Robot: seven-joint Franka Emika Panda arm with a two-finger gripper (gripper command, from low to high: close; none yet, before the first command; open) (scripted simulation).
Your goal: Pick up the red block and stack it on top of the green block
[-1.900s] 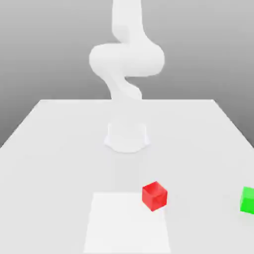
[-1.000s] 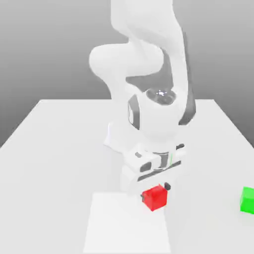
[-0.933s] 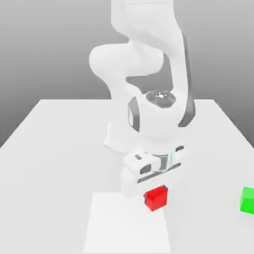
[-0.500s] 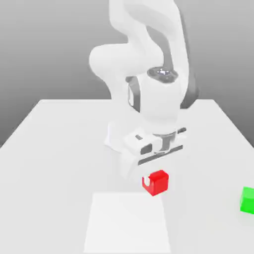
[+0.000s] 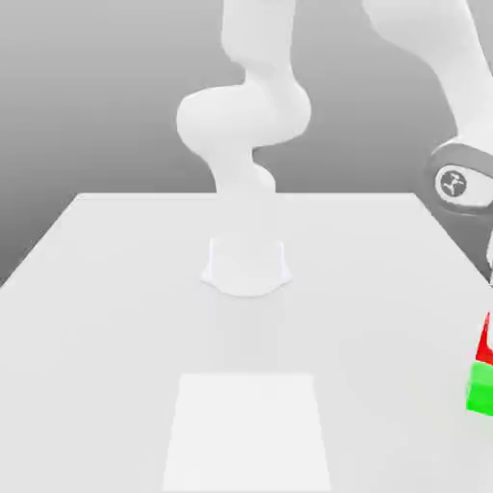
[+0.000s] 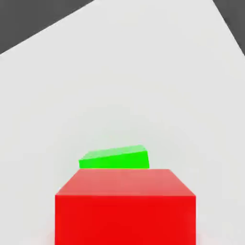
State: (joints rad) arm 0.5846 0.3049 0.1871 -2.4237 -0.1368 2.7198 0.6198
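Note:
The red block hangs at the exterior view's right edge, just above the green block, which rests on the white table. In the hand view the red block sits close to the camera and hides most of the green block lying beyond it on the table. My gripper is shut on the red block and carries it clear of the table. The arm's wrist reaches down over that spot from above.
The robot's round base stands mid-table. A slightly brighter square patch lies near the front edge. The green block is close to the table's edge on the exterior view's right.
The gripper closed on the red block near the table's middle and lifted it. The arm then swung to the exterior view's right, bringing the red block above the green block.

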